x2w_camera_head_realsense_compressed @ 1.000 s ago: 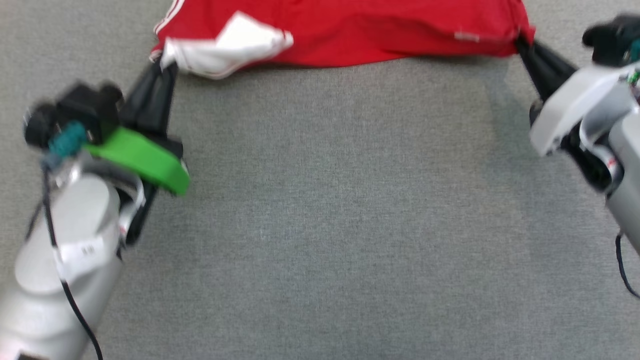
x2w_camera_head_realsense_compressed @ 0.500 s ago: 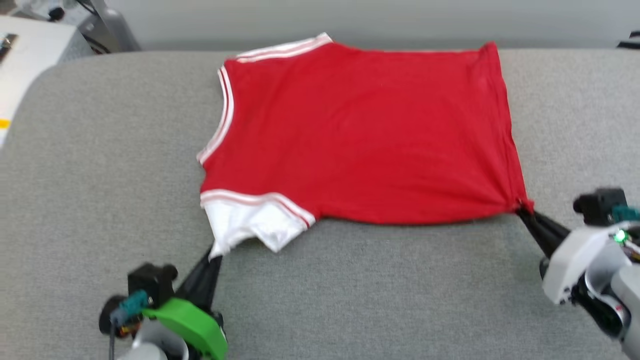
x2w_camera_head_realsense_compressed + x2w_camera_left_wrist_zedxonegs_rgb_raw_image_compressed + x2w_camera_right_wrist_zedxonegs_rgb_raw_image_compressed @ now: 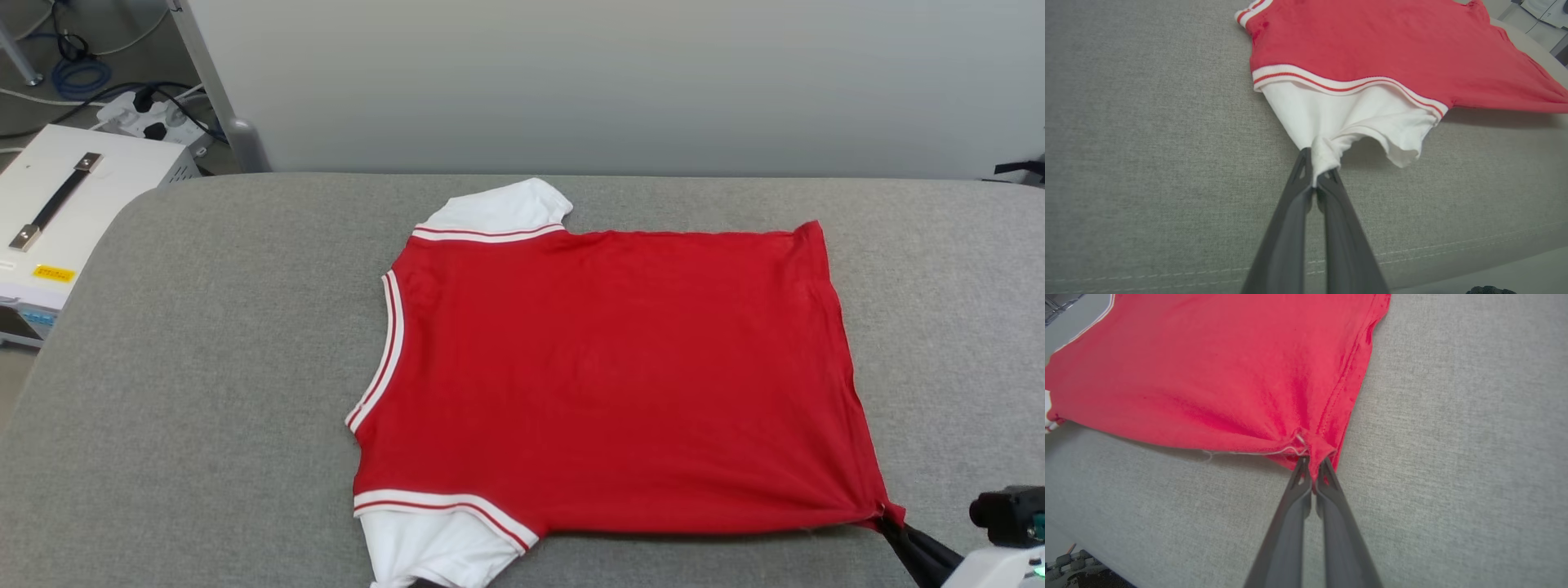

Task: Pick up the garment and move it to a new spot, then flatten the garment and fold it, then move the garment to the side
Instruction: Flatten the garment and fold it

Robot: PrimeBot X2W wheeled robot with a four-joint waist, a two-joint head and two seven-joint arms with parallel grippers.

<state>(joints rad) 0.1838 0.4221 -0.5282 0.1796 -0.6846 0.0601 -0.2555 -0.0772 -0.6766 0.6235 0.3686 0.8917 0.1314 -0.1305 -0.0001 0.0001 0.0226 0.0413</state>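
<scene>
In the head view we see the red T-shirt [image 3: 604, 376] spread flat on the grey padded table [image 3: 204, 367], its near hem corner pinched by our right gripper [image 3: 890, 523] at the lower right. Behind the table stands a pale wall [image 3: 612, 82], with a white case [image 3: 73, 204] and a power strip [image 3: 151, 118] at the left.

In the left wrist view our left gripper [image 3: 1316, 179] is clamped on the bunched edge of the white sleeve [image 3: 1331, 118].

In the right wrist view the right gripper's fingers are closed on the red corner.
</scene>
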